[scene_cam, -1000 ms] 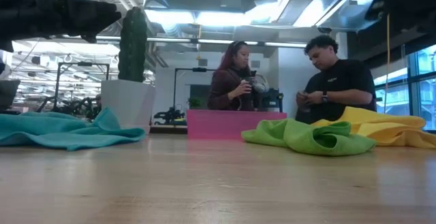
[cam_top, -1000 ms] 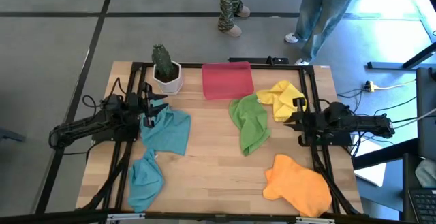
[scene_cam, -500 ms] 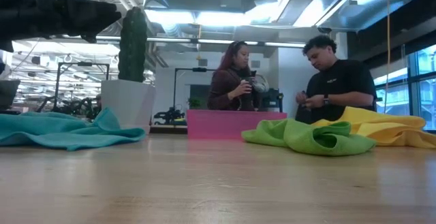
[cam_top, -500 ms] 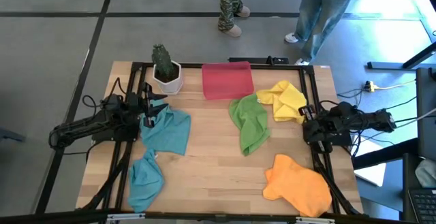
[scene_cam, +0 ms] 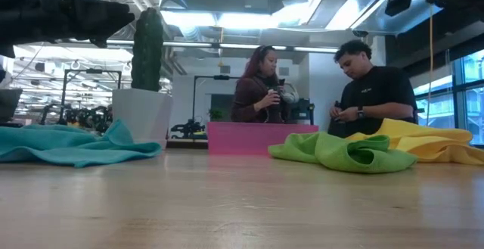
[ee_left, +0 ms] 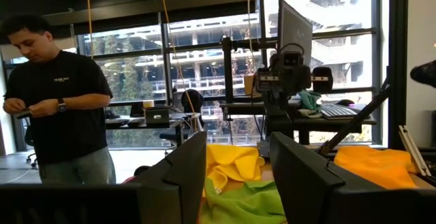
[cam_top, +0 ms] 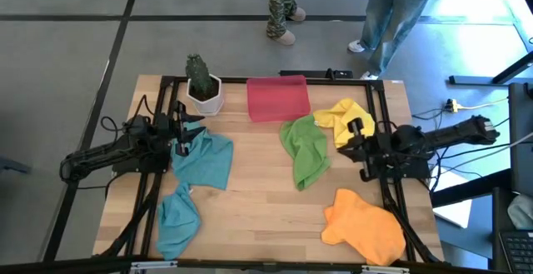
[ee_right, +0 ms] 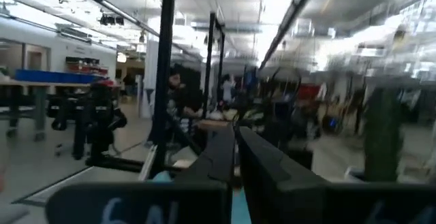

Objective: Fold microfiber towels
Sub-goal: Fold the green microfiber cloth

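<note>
All five towels lie crumpled and unfolded on the surface (cam_top: 250, 199), so you are at the very start; pick one cloth and spread it flat before any fold. Your right gripper (cam_top: 353, 151) hangs just beside the yellow towel (cam_top: 346, 120) with its jaws pressed together and nothing in them; spread them before you descend, and take that towel by an outer corner, not by the bunched middle. Your left gripper (cam_top: 185, 134) waits at the edge of the upper teal towel (cam_top: 206, 159), jaws spread and empty; bring it in for the opposite corner, so the cloth is drawn taut between both arms.

The green towel (cam_top: 305, 151) touches the yellow one along its inner side; lift slowly, or I judge you will drag both together. The orange towel (cam_top: 365, 219) lies well apart near the front right corner, and the second teal towel (cam_top: 176, 217) near the front left. The red tray (cam_top: 277, 97) and the potted cactus (cam_top: 201, 82) stand along the far edge; keep your swing clear of them. Two people stand beyond the surface, not reaching in.
</note>
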Controlling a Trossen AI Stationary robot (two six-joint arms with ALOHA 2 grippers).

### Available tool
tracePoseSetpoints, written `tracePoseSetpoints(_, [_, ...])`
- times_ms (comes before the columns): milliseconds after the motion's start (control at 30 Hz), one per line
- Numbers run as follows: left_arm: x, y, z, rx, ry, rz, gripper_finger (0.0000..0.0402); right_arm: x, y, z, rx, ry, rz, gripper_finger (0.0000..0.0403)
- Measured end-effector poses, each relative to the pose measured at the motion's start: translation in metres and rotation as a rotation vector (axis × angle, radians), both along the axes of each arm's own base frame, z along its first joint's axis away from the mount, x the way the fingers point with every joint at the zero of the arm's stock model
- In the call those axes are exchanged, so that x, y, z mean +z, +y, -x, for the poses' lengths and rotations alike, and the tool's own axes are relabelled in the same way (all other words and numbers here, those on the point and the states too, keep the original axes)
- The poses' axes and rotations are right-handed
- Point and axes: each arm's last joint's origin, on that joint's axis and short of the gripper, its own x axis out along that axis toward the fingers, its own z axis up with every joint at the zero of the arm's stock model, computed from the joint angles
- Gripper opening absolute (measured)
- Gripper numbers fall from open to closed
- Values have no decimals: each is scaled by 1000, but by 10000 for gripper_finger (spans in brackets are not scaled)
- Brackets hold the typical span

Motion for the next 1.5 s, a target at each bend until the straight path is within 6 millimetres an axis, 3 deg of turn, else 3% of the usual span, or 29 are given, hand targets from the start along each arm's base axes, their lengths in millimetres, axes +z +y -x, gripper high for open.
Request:
tracePoseSetpoints(133, [0,0,0,0,0,0,151,-6,1,-11,-21,76,-4,26])
tracePoseSetpoints(333, [0,0,0,0,0,0,151,-13,-2,-19,-136,154,-194,26])
tracePoseSetpoints(567, [0,0,0,0,0,0,151,-23,-3,-21,-201,249,-143,28])
tracePoseSetpoints(867, [0,0,0,8,4,-29,151,-45,-9,-20,-399,454,-270,93])
tracePoseSetpoints(1067, [0,0,0,14,9,-49,151,-25,-3,-26,-278,482,-311,150])
tracePoseSetpoints(1200, [0,0,0,14,9,-49,151,-9,3,-26,-263,639,-271,174])
tracePoseSetpoints(1333, [0,0,0,15,8,-49,151,7,5,-22,-402,734,-327,176])
tracePoseSetpoints(1500, [1,0,0,13,2,-46,151,-1,7,-27,-582,751,-319,171])
